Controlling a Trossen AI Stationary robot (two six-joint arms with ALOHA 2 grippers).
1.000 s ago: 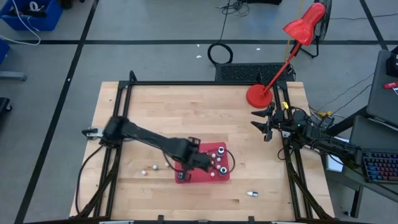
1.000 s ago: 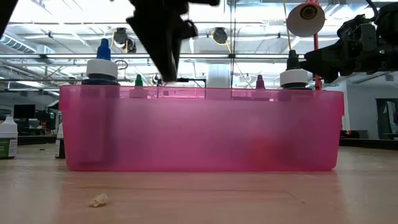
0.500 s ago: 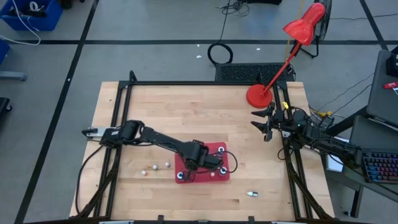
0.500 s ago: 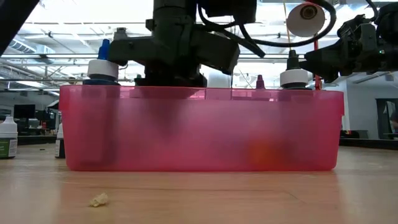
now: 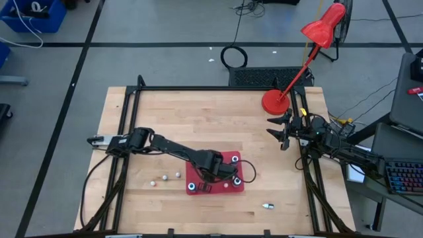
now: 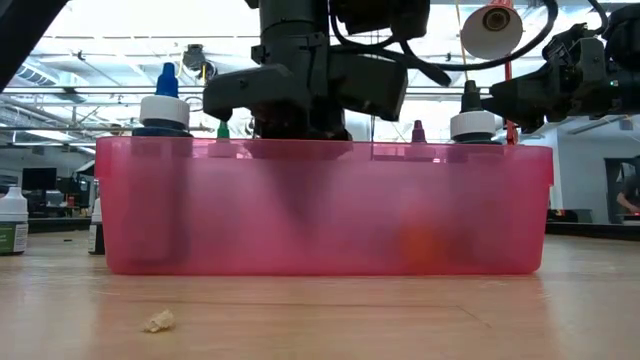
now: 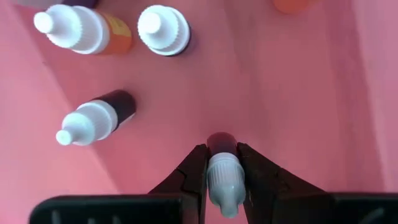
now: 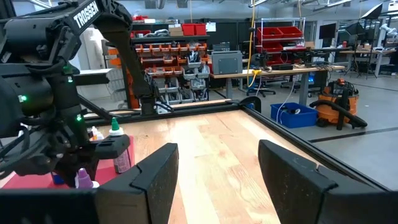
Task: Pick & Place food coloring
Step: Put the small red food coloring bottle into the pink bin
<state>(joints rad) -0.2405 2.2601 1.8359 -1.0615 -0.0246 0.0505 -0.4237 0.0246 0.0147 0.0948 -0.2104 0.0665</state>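
2 left fingers (image 7: 256,180) pinch a grey-capped dropper bottle (image 7: 222,174).

Even, bright overhead light falls on the bench (image 5: 218,119). In the low view ceiling windows glare white, and the pink bin (image 6: 325,205) stands backlit.

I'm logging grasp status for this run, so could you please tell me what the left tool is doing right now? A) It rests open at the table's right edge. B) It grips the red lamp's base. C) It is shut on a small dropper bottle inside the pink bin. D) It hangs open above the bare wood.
C: in the left wrist view the left tool pinches a small dropper bottle over the floor of the pink bin.
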